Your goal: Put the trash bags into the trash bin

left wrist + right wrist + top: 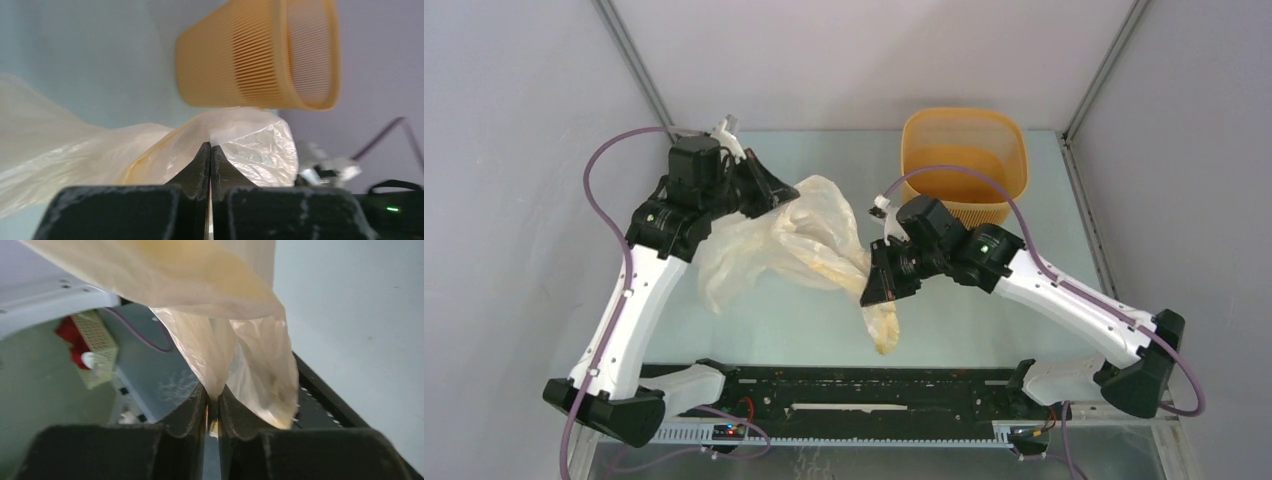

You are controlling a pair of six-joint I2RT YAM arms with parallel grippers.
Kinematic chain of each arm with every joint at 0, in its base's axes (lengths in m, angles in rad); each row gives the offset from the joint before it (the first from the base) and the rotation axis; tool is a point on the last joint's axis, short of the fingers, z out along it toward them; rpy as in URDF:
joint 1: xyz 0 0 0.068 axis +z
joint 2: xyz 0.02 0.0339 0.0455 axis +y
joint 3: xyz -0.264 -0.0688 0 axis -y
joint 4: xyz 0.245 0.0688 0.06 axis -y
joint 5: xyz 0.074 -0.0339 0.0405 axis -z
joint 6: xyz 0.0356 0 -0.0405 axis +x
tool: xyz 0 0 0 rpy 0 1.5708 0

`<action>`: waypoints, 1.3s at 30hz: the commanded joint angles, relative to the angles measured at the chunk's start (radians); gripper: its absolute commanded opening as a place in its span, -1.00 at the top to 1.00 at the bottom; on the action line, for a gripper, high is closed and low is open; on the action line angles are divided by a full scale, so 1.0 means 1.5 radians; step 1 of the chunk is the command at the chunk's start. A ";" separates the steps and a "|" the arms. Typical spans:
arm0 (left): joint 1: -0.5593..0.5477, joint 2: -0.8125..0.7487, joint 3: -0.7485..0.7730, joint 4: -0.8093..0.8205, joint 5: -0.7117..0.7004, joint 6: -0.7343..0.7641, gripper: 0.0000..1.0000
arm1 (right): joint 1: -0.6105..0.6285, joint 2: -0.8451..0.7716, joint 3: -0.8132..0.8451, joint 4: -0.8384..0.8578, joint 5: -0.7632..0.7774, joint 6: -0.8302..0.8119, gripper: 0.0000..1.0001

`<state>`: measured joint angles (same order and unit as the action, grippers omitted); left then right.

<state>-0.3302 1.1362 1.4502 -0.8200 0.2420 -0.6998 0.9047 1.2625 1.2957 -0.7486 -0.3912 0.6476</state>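
A pale yellowish, translucent trash bag (789, 240) hangs stretched between my two grippers above the table. My left gripper (776, 200) is shut on its upper left part; in the left wrist view the bag (150, 150) bunches at the closed fingertips (210, 146). My right gripper (876, 290) is shut on its lower right part, with a tail of bag (882, 328) hanging below; the right wrist view shows the film (235, 340) pinched at the gripper (215, 395). The orange-tan mesh trash bin (964, 160) stands upright at the back right, also in the left wrist view (260, 55).
A black rail (854, 385) with the arm bases runs along the near edge. Grey walls close in the table on the left, back and right. A purple cable (954, 175) from the right arm arcs in front of the bin.
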 commanded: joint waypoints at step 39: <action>0.010 0.018 0.014 0.214 0.349 0.015 1.00 | -0.160 0.019 0.060 0.426 -0.326 0.125 -0.78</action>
<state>-0.3119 1.1995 1.5192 -0.6315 0.7128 -0.6296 0.6655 1.3369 1.3907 -0.3355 -0.8211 0.7422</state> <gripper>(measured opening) 0.005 0.867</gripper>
